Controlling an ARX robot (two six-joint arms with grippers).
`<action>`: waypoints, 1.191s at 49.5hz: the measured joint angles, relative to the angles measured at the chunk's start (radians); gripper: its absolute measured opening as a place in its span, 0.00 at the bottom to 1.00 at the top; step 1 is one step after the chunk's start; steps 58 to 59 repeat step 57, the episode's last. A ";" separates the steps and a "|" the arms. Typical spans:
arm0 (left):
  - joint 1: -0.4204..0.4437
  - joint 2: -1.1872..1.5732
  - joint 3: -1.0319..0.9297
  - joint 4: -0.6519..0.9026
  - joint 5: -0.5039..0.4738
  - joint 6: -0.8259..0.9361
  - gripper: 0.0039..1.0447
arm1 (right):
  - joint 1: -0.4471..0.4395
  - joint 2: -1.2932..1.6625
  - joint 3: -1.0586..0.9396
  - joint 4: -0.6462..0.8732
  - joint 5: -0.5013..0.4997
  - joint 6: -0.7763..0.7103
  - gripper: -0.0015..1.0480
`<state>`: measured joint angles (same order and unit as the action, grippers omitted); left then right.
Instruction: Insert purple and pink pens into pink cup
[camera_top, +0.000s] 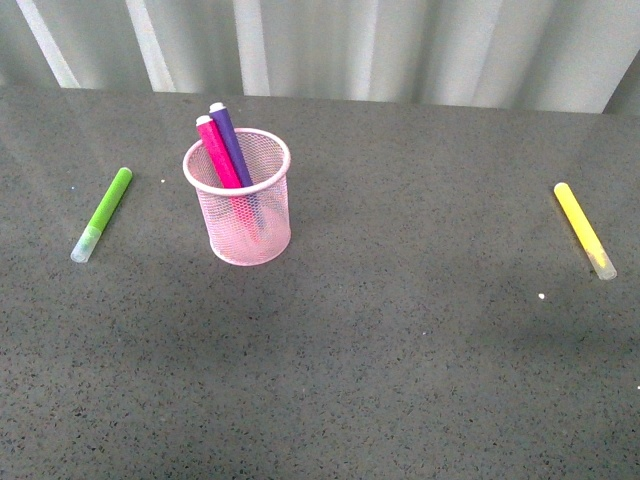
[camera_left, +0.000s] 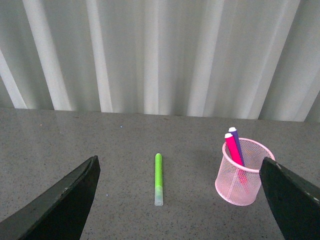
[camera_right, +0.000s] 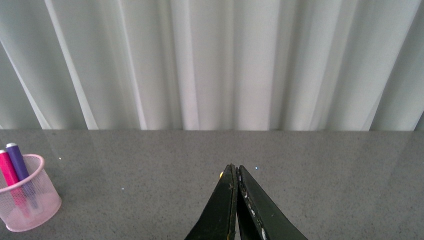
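The pink cup (camera_top: 238, 198) stands upright on the grey table, left of centre. The pink pen (camera_top: 217, 152) and the purple pen (camera_top: 230, 143) stand inside it, leaning back and left, tips above the rim. The cup also shows in the left wrist view (camera_left: 244, 171) and in the right wrist view (camera_right: 27, 201), with both pens in it. My left gripper (camera_left: 185, 200) is open and empty, its fingers (camera_left: 65, 200) wide apart, well back from the cup. My right gripper (camera_right: 236, 187) is shut and empty, far to the right of the cup. Neither arm shows in the front view.
A lime-green marker (camera_top: 103, 213) lies on the table left of the cup and shows between the left fingers (camera_left: 158, 179). A yellow marker (camera_top: 585, 229) lies at the far right. A pale curtain (camera_top: 330, 45) hangs behind the table's far edge.
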<state>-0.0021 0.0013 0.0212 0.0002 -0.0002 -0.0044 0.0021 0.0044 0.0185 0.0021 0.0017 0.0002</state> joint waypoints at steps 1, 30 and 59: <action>0.000 0.000 0.000 0.000 0.000 0.000 0.94 | 0.000 0.000 0.000 0.000 0.000 0.000 0.07; 0.000 0.000 0.000 0.000 0.000 0.000 0.94 | 0.000 0.000 0.000 0.000 0.000 0.002 0.93; 0.000 0.000 0.000 0.000 0.000 0.000 0.94 | 0.000 0.000 0.000 0.000 0.000 0.002 0.93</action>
